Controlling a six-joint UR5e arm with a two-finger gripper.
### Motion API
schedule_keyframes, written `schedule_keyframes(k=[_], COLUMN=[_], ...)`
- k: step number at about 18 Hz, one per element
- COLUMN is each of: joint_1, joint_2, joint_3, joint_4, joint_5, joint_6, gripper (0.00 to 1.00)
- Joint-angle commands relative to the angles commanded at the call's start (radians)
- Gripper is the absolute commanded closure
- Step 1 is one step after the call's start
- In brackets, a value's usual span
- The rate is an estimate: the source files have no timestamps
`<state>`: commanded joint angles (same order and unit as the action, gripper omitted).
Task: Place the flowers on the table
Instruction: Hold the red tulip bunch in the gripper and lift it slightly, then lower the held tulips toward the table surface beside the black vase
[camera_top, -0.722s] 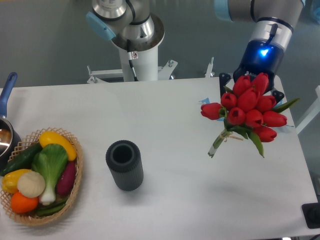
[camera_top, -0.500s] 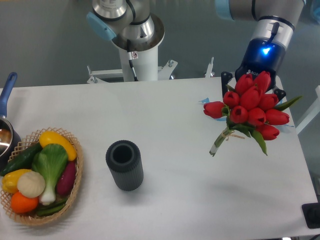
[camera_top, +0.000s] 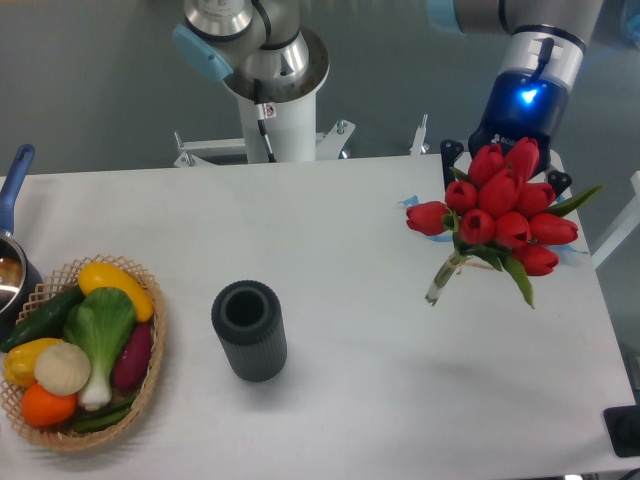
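Fingers of the gripper (camera_top: 505, 170) are mostly hidden behind the red blooms; only two dark tips show, one at each side of the bunch, so whether they pinch the flowers (camera_top: 500, 215) cannot be told from this one fixed view, though the bunch hanging in the air suggests they do. The flowers sit above the far right part of the table (camera_top: 340, 400), blooms toward the camera, the thin green stems slanting down and to the left. A faint shadow lies on the white top below them, so I judge the bunch is not resting on the surface. The dark ribbed vase (camera_top: 249, 330) stands upright well apart to the left, and the basket of vegetables (camera_top: 80, 355) sits at the left edge beside a pot with a blue handle (camera_top: 12, 250).

To finish well, the arm should come down gently until stems and leaves touch the white top, keeping the bunch inside the right edge, which is near. Opening only after contact should stop the tulips rolling or dropping. A straight lift afterwards avoids dragging the blooms.
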<state>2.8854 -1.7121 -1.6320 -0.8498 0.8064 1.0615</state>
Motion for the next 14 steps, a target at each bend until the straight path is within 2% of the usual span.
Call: schedule_keyframes(k=[2,9,12,14], joint_1=[-0.024,-0.121,-0.184,-0.242], joint_2=[0.008,-0.001,-0.044,-0.105], joint_3=[-0.023,-0.022,-0.025,-0.014], joint_4=[0.0,-0.003,-0.005,-0.002], joint_5=[0.081,0.43,0.592,0.723], joint_6=[0.002,0.024,0.072,0.078], gripper=[0.61,0.63,0.63,0.63])
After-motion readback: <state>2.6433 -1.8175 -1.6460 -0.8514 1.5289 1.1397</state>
